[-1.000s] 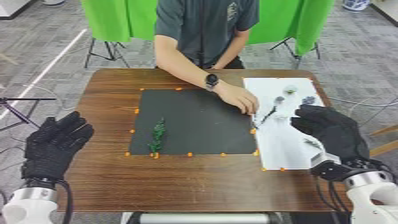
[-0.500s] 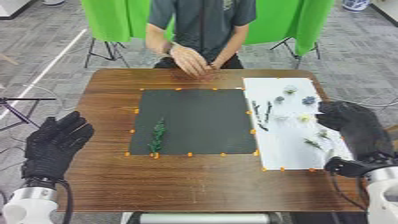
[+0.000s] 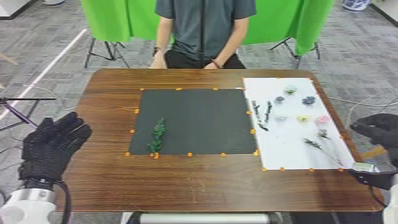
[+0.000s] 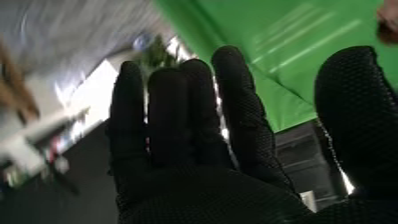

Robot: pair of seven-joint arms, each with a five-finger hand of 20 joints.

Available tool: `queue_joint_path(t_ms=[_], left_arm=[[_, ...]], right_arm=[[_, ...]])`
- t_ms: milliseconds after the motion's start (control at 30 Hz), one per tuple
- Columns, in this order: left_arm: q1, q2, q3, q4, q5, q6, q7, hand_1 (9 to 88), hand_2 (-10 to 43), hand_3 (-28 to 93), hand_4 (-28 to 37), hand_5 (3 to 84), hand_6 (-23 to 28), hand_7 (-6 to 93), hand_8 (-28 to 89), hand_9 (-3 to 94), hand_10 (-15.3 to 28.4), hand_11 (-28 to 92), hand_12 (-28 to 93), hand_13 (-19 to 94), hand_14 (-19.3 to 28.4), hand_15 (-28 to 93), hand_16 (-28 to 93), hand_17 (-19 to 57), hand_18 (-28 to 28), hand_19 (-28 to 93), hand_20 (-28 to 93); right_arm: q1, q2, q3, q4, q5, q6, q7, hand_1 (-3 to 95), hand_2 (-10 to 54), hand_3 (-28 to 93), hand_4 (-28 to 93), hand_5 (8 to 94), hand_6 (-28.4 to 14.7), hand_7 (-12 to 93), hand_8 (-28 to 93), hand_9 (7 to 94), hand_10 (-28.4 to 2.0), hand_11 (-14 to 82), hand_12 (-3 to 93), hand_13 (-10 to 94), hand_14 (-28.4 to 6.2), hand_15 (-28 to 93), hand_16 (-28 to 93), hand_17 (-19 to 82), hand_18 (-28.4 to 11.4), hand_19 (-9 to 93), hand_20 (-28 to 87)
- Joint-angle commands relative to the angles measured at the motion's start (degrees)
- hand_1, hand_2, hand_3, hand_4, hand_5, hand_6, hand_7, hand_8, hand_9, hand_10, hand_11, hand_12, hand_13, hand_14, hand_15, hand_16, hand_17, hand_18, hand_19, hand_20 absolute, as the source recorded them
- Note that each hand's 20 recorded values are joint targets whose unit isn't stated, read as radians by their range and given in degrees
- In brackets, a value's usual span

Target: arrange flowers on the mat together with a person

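Note:
My left hand (image 3: 53,145) is held over the table's left edge, open, with nothing in it. My right hand (image 3: 380,129) stands off the table's right edge, beside the white sheet; in the right wrist view this hand (image 4: 191,165) has straight fingers and holds nothing. On the black mat (image 3: 200,120) a green sprig (image 3: 158,135) lies lengthwise near the left side. The white sheet (image 3: 275,157) bears dark twigs (image 3: 265,114), grey-green stems (image 3: 324,146) and several flower heads, among them a yellow one (image 3: 303,119), a pink one (image 3: 322,119) and a dark blue one (image 3: 308,100).
Across the brown table (image 3: 195,185) a person sits with both hands low at the far edge, touching none of the flowers. Small orange markers (image 3: 189,154) run along the mat and the sheet. Green cloth (image 3: 293,25) hangs behind the person.
My right hand has moved right, from above the white sheet to beyond the table's edge. The person's hand has left the twigs on the sheet and drawn back. My left hand has hardly moved.

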Motion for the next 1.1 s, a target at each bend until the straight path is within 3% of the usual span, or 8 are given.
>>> queue_joint_path(t_ms=[33, 100, 233, 333, 600, 767, 900, 1100], left_arm=[[1.3, -0.63, 0.07, -0.22, -0.54, 0.60, -0.14, 32.0, 9.9, 72, -26.4, 56.3, 8.5, 21.0, -7, 52.8, 16.6, 25, 20, 42, 18.4, 49, 3, -0.2, 19.3, 42, 28], [0.9, -0.64, 0.36, -0.17, -0.60, 1.11, 0.60, 32.0, 9.9, 72, -26.4, 56.4, 8.5, 21.0, -7, 52.7, 16.5, 25, 20, 42, 18.5, 49, 3, -0.2, 19.2, 42, 28], [-1.2, 0.35, 0.84, 0.86, 0.05, 0.17, -0.80, 32.0, 9.9, 72, -26.4, 56.4, 8.5, 21.0, -7, 52.7, 16.6, 25, 20, 42, 18.5, 49, 3, -0.2, 19.3, 42, 28], [0.6, -0.44, 0.34, 0.06, -0.02, 0.67, -1.12, 31.9, 10.0, 72, -26.4, 56.3, 8.6, 21.1, -7, 52.7, 16.7, 25, 20, 42, 18.4, 49, 3, -0.2, 19.3, 42, 28], [-0.1, -1.16, 1.99, 0.40, -0.87, 0.93, 0.26, 31.9, 10.0, 72, -26.4, 56.3, 8.6, 21.1, -7, 52.7, 16.6, 25, 20, 42, 18.5, 49, 3, -0.2, 19.2, 42, 28], [-1.1, -0.85, 2.45, 0.88, -0.35, 0.23, -0.65, 31.9, 10.1, 72, -26.4, 56.3, 8.6, 21.1, -7, 52.7, 16.6, 25, 20, 42, 18.5, 49, 3, -0.2, 19.2, 42, 28], [0.2, -1.50, 1.27, 0.35, 0.41, 0.08, -1.61, 31.9, 10.0, 72, -26.4, 56.2, 8.6, 21.2, -7, 52.6, 16.6, 25, 20, 42, 18.4, 49, 3, -0.3, 19.2, 42, 28], [-0.9, -0.74, 2.13, 0.94, -0.16, 0.18, -1.11, 31.9, 10.0, 72, -26.5, 56.0, 8.5, 21.2, -7, 52.4, 16.6, 25, 20, 42, 18.4, 49, 3, -0.3, 19.2, 42, 28]], right_arm=[[0.6, 1.1, -1.2, -0.3, -24.7, -11.9, 6.8, 27.7, -9.3, 73, -24, 53.4, -5.7, 31, -13, 43.6, -19.8, 65.7, 49.5, 40, -20.8, 83, 48, 18, -22.5, 74, 29], [1.1, 0.6, -1.6, 0.2, -25.5, -12.4, 7.3, 27.8, -9.5, 72, -24, 55.0, -5.7, 29, -13, 44.8, -19.5, 67.7, 51.8, 41, -21.0, 84, 50, 19, -23.1, 75, 31], [1.0, 0.3, -2.4, 2.9, -24.4, -9.4, 6.0, 29.6, -9.5, 72, -26, 58.3, -3.9, 30, -13, 49.0, -18.3, 69.4, 54.0, 44, -20.6, 85, 52, 22, -23.7, 77, 33], [0.0, -0.7, -2.3, 3.1, -25.2, -11.3, 5.1, 30.1, -9.5, 72, -27, 59.0, -3.6, 31, -13, 49.9, -18.0, 69.8, 54.8, 45, -20.5, 85, 53, 22, -23.9, 77, 34], [0.5, -2.9, -2.5, 4.5, -20.5, -12.4, 3.4, 29.6, -9.5, 71, -28, 58.3, -3.6, 32, -14, 49.9, -17.9, 69.7, 55.9, 45, -20.3, 85, 54, 22, -23.7, 76, 35], [0.7, -3.2, -3.3, 5.0, -20.0, -13.7, 2.4, 29.0, -9.5, 71, -28, 57.7, -3.5, 32, -14, 49.5, -17.9, 69.7, 55.9, 45, -20.4, 85, 54, 22, -23.7, 76, 35], [1.6, -4.3, -4.9, 6.1, -20.5, -16.3, 4.0, 29.0, -9.5, 71, -28, 56.3, -3.5, 33, -14, 49.3, -17.9, 69.5, 55.6, 45, -20.3, 85, 54, 22, -23.4, 76, 35], [4.0, -3.8, -7.1, 9.2, -18.6, -12.9, 5.3, 31.9, -9.5, 72, -28, 54.7, -3.6, 34, -14, 50.1, -17.8, 69.1, 53.3, 46, -20.0, 84, 52, 23, -23.5, 75, 35]])
